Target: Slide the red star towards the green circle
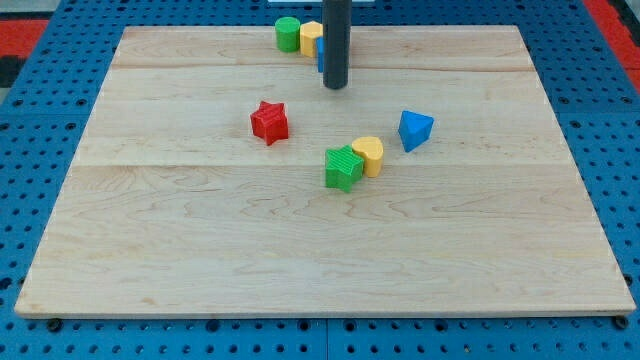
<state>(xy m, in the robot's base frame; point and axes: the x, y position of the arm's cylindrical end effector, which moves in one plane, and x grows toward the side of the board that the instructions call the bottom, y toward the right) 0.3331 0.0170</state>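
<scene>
Nearest the camera, the pale wooden desk (300, 270) lay bare along the view's bottom. Above that, a green star-shaped block (343, 167) touched a yellow rounded block (369, 154), with a blue triangular block (415, 129) near to their right. The red star block (269, 121) sat apart to their left. At the view's top edge the green circle block (288, 33) touched a yellow block (311, 37), and a blue block (320, 55) peeked from behind the dark rod. My tip (335, 86) rested just below that cluster, up and right of the red star, not touching it. No jaws existed on this rod, so nothing was clamped.

Bright, even light; perhaps slightly soft.
</scene>
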